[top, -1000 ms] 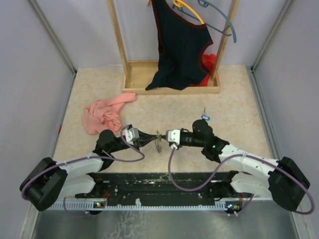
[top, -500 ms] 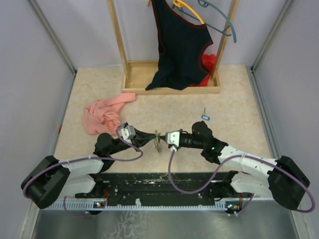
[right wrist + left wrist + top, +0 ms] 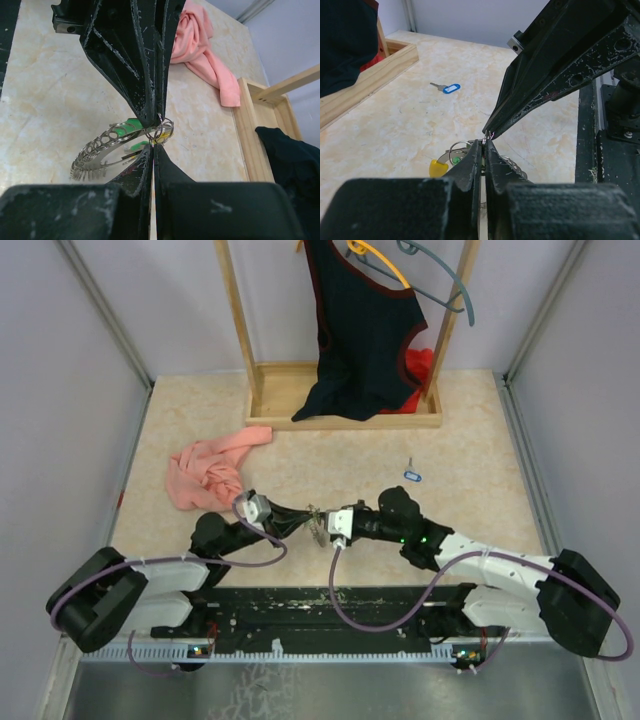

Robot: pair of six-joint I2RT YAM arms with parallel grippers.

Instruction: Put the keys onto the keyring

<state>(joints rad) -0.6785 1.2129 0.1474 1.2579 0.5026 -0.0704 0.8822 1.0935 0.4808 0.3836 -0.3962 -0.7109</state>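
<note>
Presently the left gripper [image 3: 484,144] and right gripper [image 3: 152,147] meet tip-to-tip; both clamp the keyring [image 3: 162,130]. Blue key [image 3: 450,88] lies well beyond.

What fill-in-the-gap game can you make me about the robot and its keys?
1. One key lies alone on the table; its tag is ___.
2. The crumpled cloth beside the left arm is ___.
3. The left gripper and right gripper meet tip to tip, both pinched on the ___.
4. The dark top hangs on a ___ rack.

Missing words: blue; pink; keyring; wooden.
</note>
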